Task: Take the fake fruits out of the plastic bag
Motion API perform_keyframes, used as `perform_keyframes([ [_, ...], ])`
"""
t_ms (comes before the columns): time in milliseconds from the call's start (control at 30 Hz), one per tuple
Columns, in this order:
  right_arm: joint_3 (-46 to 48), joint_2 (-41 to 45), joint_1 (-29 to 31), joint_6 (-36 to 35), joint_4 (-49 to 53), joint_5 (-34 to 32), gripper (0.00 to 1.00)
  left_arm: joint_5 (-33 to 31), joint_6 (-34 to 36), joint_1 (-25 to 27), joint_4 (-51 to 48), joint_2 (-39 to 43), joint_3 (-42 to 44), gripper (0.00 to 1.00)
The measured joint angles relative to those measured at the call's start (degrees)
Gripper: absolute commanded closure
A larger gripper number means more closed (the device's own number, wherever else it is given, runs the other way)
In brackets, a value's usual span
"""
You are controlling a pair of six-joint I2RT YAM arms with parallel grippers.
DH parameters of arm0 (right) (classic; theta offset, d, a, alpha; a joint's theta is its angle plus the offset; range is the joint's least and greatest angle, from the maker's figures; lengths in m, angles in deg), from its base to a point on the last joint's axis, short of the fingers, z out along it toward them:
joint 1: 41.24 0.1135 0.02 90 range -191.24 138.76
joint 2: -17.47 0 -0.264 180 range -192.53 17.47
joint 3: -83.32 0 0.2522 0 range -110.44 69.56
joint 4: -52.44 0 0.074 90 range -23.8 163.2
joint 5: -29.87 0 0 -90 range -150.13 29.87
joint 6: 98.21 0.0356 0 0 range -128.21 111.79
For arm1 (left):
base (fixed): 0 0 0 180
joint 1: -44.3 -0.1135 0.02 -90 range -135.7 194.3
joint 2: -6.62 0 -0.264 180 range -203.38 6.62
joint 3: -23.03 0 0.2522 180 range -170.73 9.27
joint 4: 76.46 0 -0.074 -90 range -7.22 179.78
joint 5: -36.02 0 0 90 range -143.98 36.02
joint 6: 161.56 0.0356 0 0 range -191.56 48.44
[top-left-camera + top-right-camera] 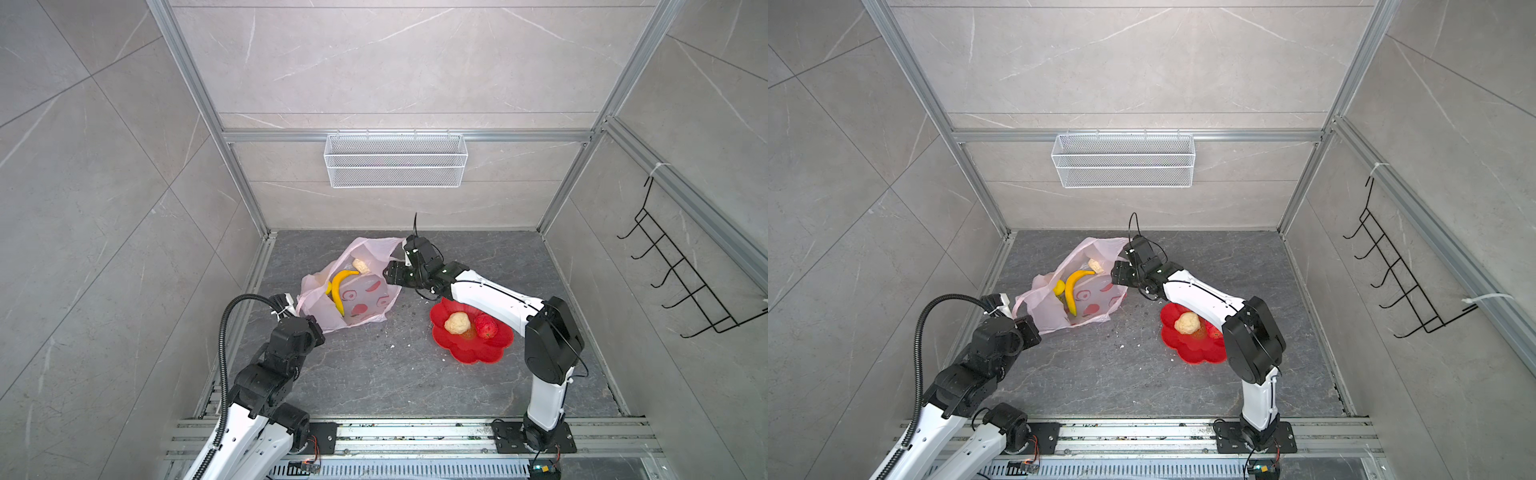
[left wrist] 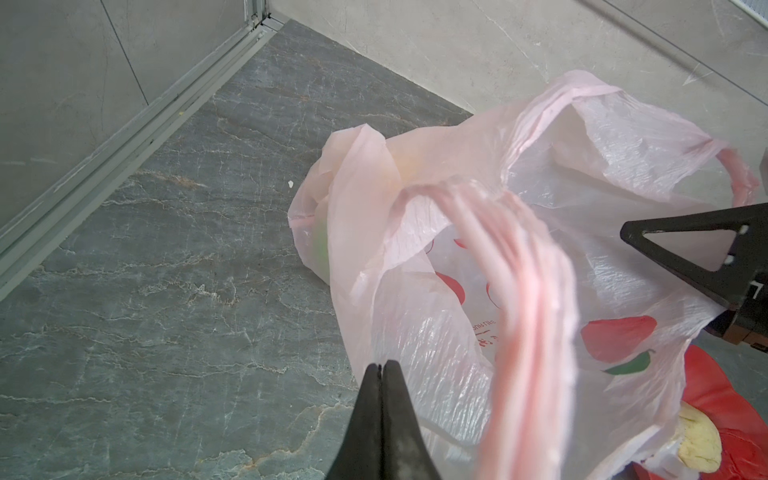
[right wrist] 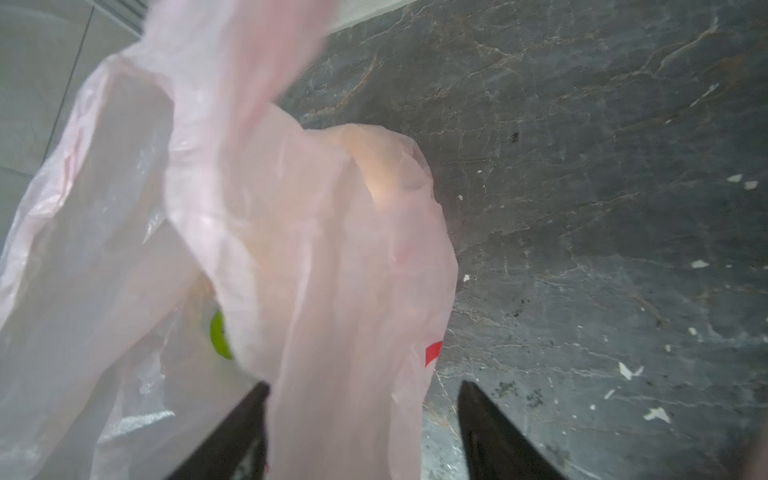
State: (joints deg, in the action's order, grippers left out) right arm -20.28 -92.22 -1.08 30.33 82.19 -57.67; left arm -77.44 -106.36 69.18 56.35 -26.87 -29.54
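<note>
The pale-pink plastic bag (image 1: pixel 365 299) (image 1: pixel 1096 299) lies with its mouth open on the grey floor. Inside it show a yellow banana (image 1: pixel 338 289), a beige lumpy piece (image 1: pixel 360 266) and a yellow lumpy fruit (image 1: pixel 1059 286). A green ball (image 3: pixel 220 336) shows through the film. My left gripper (image 2: pixel 380 365) is shut at the bag's near left edge, the bag's handle looping past its fingers. Open at the bag's far right side, my right gripper (image 3: pixel 363 384) has a pink fold of the bag hanging between its fingers. Another beige piece (image 1: pixel 457 323) and a red fruit (image 1: pixel 486 326) lie in the red flower-shaped dish (image 1: pixel 469 353).
A white wire basket (image 1: pixel 395 160) hangs on the back wall. A black hook rack (image 1: pixel 681 274) is fixed to the right wall. My right forearm reaches over the dish. Crumbs dot the floor between bag and dish. Metal rails run along the front edge.
</note>
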Motion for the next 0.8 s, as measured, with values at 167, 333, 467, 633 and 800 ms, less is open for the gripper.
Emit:
perform_keyframes([
  [167, -4.3, -1.7, 0.0, -1.8, -0.2, 0.3, 0.74, 0.0, 2.5, 0.0, 1.4, -4.0, -1.6, 1.00],
  [333, -8.9, -2.4, 0.3, -4.9, -0.2, 1.1, 0.84, 0.0, 5.7, 0.0, 3.9, -9.9, -6.4, 1.00],
  [467, -10.7, -2.4, 1.2, -8.0, -0.5, 2.5, 0.86, 0.1, 8.5, 0.0, 6.1, -14.2, -10.8, 1.00],
  [633, -13.5, -2.4, 3.7, -12.9, 0.3, 4.1, 0.88, 1.0, 11.7, 0.0, 8.5, -18.1, -16.6, 1.00],
  [800, -19.3, -2.4, 6.2, -16.9, 0.5, 6.3, 0.88, 1.6, 14.3, 0.0, 10.5, -20.8, -21.3, 1.00],
])
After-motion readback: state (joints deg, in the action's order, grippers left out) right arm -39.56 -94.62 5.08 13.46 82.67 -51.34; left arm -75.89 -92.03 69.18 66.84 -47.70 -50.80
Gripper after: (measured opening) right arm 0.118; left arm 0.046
